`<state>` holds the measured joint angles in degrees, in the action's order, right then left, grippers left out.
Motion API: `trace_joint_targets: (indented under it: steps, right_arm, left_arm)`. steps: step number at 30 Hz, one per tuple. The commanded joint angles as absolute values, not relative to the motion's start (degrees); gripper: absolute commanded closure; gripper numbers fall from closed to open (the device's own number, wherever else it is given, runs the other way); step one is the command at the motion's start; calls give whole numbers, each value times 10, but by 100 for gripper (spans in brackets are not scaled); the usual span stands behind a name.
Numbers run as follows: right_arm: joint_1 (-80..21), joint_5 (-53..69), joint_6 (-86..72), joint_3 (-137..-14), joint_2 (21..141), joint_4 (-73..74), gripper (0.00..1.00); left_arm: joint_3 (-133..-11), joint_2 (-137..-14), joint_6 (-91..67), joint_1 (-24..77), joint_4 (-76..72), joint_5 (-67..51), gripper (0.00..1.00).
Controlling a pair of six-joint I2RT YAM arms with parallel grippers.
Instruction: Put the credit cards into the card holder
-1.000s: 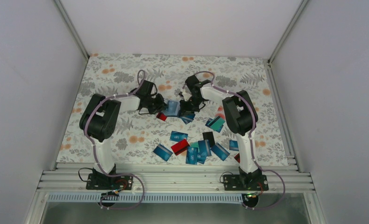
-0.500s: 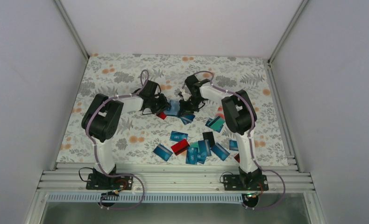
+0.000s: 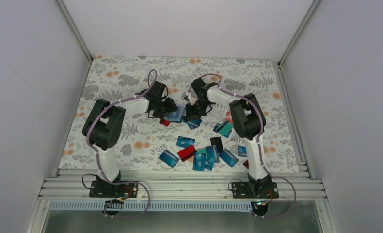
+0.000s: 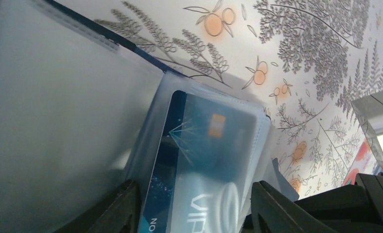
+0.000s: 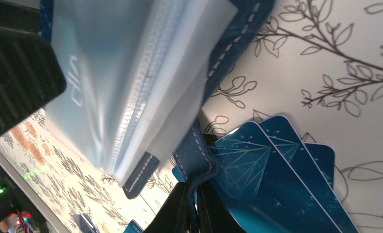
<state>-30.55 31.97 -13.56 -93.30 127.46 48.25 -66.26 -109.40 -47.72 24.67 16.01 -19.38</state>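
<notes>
You'll find the card holder (image 3: 180, 114) in mid-table (image 3: 121, 77), with the left gripper (image 3: 169, 108) on its left and the right gripper (image 3: 193, 110) on its right. One card (image 4: 204, 160) sits inside it. A fan of cards (image 5: 277, 165) lies just beside it; the loose cards (image 3: 204, 155) lie scattered toward the near edge, right of centre.

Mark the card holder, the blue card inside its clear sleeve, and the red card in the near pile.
card holder (image 5: 235, 36), right wrist view, stitched navy edge.
blue card (image 4: 204, 160), left wrist view, middle of its face.
red card (image 3: 186, 152), top view, its centre.
</notes>
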Motion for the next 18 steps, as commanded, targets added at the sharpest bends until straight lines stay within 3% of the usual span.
trace_joint_targets:
  steps: [1, 7, 11, 18]
  right_arm:
    - [-313, 277, -109, -929, 1326, 489, 96]
    - [-311, 276, -95, -951, 1323, 502, 96]
    - [-308, 279, -93, -965, 1321, 509, 87]
    - [-305, 284, -91, -979, 1315, 520, 73]
  left_arm:
    - [-674, -1082, -436, 246, 242, -154, 36]
    - [-698, -1070, -412, 246, 284, -149, 12]
    - [-715, -1061, -392, 245, 317, -150, 2]
    - [-741, -1048, -363, 245, 351, -129, 0]
